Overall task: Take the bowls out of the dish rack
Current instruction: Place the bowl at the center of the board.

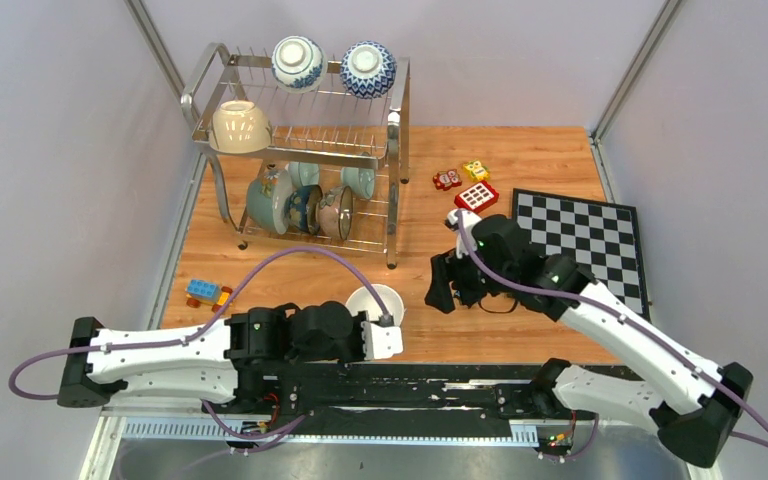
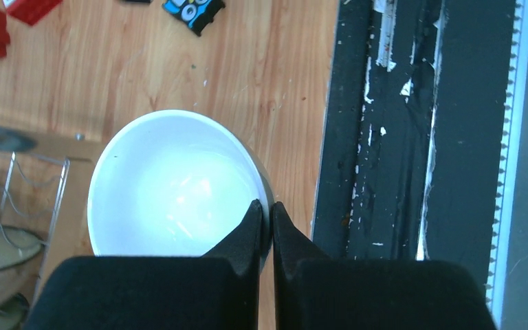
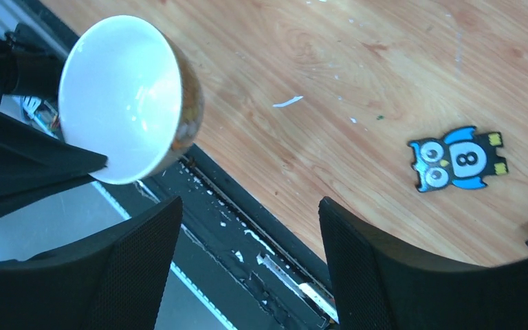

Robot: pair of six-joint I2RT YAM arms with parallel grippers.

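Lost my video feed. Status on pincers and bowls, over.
Left pincer shut on rim of white bowl. Right pincer open, empty. Dish rack holds more bowls on both tiers. No obstruction seen.

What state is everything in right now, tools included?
White bowl, off the rack, mouth up, rim pinched.
Left tool, shut on that rim.
Right tool, open, empty.
Rack, upright, partly loaded.
Top-tier bowls, three, upside down.
Lower-tier bowls, standing on edge.
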